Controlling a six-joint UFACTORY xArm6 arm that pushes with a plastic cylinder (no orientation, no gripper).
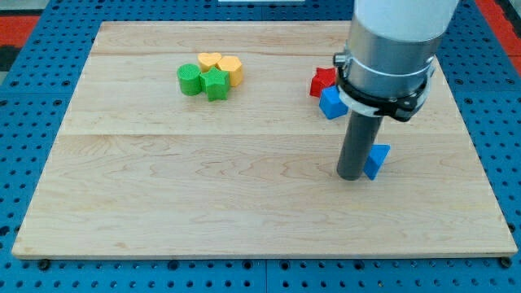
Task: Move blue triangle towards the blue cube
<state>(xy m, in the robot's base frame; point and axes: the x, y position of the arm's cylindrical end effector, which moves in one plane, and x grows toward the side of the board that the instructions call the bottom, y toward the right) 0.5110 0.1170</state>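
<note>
The blue triangle [377, 159] lies right of the board's middle, toward the view's right. My tip [352, 176] rests on the board right against the triangle's left side. The blue cube [330, 102] sits above them, partly hidden by the arm, next to a red block [321, 81] whose shape I cannot make out fully.
A cluster at the view's upper left holds a green round block [189, 79], a green star-like block [216, 84], a yellow heart [209, 60] and a yellow block [231, 69]. The wooden board [203, 187] lies on a blue pegboard surface. The arm's body hides the board's upper right.
</note>
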